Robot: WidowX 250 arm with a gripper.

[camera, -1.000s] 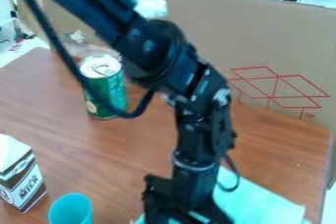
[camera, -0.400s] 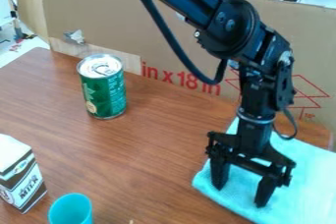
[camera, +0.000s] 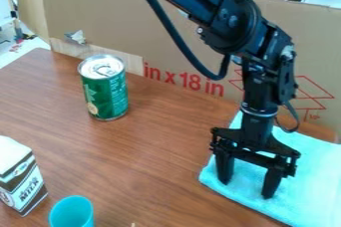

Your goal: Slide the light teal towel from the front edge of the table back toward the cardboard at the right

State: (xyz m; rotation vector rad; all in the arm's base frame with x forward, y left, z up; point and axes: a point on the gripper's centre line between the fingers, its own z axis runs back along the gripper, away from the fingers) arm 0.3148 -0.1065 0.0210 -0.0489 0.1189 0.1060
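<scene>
The hand [camera: 246, 189] hangs from the black arm [camera: 248, 27] at the right of the camera view, pointing down over the cloth [camera: 303, 186]. It is released: its 2 fingers stand well apart and grip nothing, with cloth showing between them. Their tips are at or just above the cloth; whether they touch it cannot be told. The cloth, light turquoise, lies spread on the right part of the brown wooden tabletop [camera: 140, 166], with 1 rounded corner pointing left, and runs on past the right edge of the view. Well apart from it, a green can [camera: 106, 96] with a silver top stands upright, farther back and to the left. At the lower left stands a white and dark carton [camera: 23, 183], and near it, at the bottom edge, a turquoise cup [camera: 72, 212] with its mouth up. Behind the tabletop rises brown cardboard [camera: 180, 27] with red print and red line drawings.
</scene>
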